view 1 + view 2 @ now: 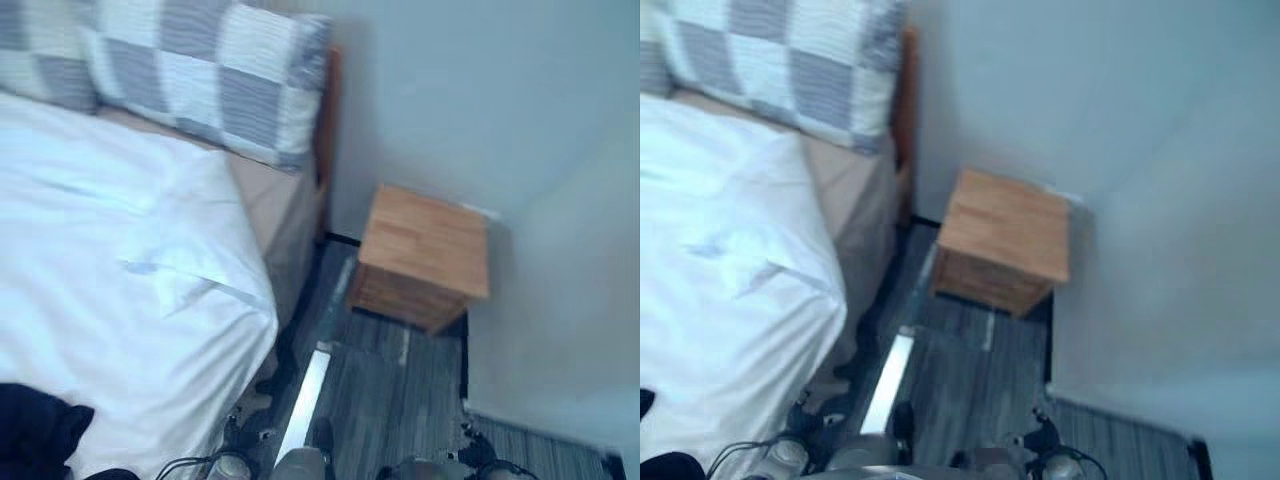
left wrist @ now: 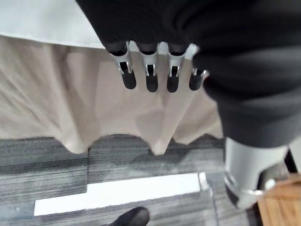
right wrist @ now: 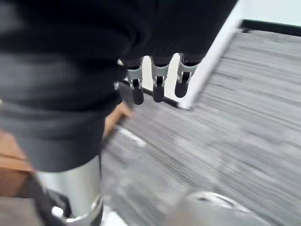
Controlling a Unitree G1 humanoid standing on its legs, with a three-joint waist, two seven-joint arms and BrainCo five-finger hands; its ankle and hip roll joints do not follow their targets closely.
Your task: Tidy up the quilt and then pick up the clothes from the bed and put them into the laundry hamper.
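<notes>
Head views: white quilt (image 1: 110,280) spread over bed (image 1: 275,205), checked pillows (image 1: 200,70) at the head. Dark clothes (image 1: 35,430) lie on the quilt's near corner. Wooden nightstand (image 1: 425,255) beside the bed, against the wall.

Left wrist: left hand (image 2: 148,70) hangs, fingers straight, empty, before the beige bed skirt (image 2: 70,99).

Right wrist: right hand (image 3: 157,82) fingers straight, empty, over grey floor (image 3: 235,122).
</notes>
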